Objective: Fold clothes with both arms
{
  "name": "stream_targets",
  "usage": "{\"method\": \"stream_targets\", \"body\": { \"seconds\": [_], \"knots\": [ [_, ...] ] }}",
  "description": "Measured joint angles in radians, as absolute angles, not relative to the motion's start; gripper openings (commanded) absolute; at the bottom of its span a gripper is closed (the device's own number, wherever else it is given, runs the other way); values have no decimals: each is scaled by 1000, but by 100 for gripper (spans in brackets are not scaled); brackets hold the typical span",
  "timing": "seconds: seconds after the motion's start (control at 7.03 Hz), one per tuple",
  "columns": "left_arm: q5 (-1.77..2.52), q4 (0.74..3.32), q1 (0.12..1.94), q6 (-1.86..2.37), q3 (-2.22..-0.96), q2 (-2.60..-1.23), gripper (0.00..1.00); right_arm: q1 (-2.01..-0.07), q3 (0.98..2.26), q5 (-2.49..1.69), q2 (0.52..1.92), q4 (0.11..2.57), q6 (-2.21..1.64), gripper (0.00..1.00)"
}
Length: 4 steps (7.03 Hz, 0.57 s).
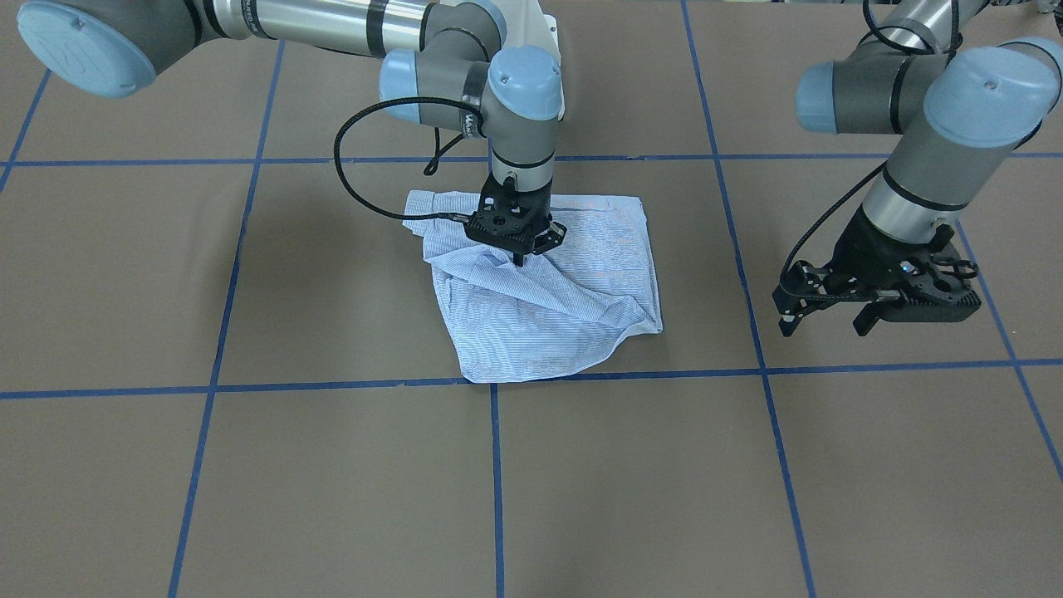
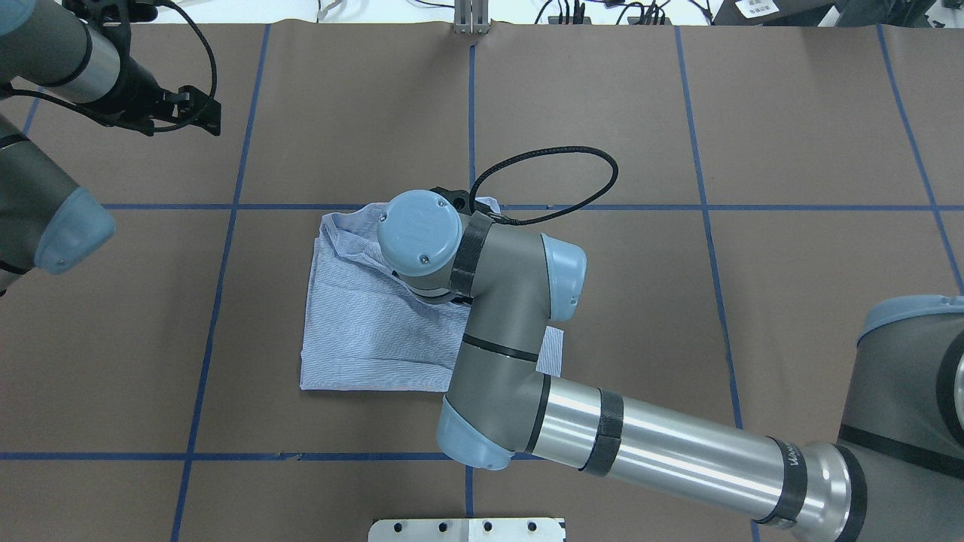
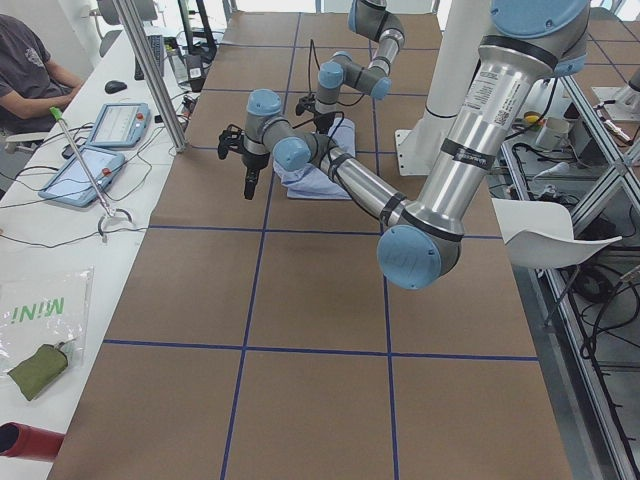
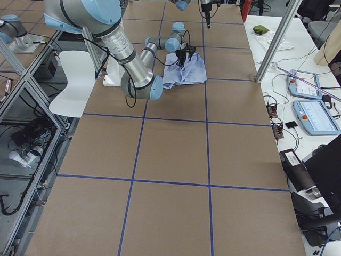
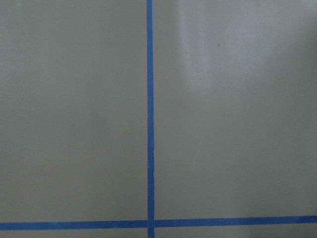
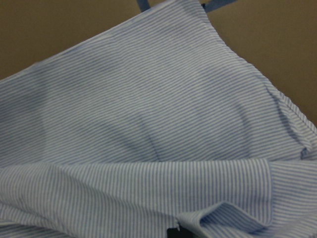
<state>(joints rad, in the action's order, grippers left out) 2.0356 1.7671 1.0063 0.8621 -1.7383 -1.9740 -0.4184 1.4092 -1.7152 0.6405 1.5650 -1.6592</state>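
**Brown table, striped shirt: one pinch has to carry the fold**

Brown covering spans the table (image 1: 332, 498), marked into big squares by blue tape (image 1: 496, 482). The right arm (image 2: 678, 444) reaches in to the middle. The left arm (image 1: 922, 174) hangs off to its own side over bare table. The shirt (image 1: 581, 249) lies near the centre across two taped squares, doubled into a rough, uneven packet. Its corner on the operators' side touches a tape line.

The right tool (image 1: 518, 253) points straight down onto the shirt, near its middle. Its fingers are drawn together, and the cloth gathers up to the tip, so it seems to have a pinch of the top layer. A loose ridge (image 1: 573, 295) runs from that pinch toward the shirt's corner on the left arm's side. The left tool (image 1: 825, 322) is spread wide with nothing in it, well apart from the shirt.

The step in hand looks like drawing that pinched layer over to tidy the packet. To do it well:

- Lift only enough for the top layer to peel free.
- If the layers beneath start to rise, the pinch is probably too deep.
- Carry the cloth in a low arc across the ridge so the slack flattens rather than bunches.
- One pinch will likely let the layer swing askew, so the left tool could usefully come in and pin the packet or take a matching point.
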Motion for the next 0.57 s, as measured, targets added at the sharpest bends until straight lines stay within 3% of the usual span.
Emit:
{"method": "stream_targets", "body": {
  "seconds": [0.57],
  "knots": [
    [2037, 1762, 1006, 862, -1742, -1985, 100, -505, 1389, -1686, 636, 1511, -1581, 0]
  ]
}}
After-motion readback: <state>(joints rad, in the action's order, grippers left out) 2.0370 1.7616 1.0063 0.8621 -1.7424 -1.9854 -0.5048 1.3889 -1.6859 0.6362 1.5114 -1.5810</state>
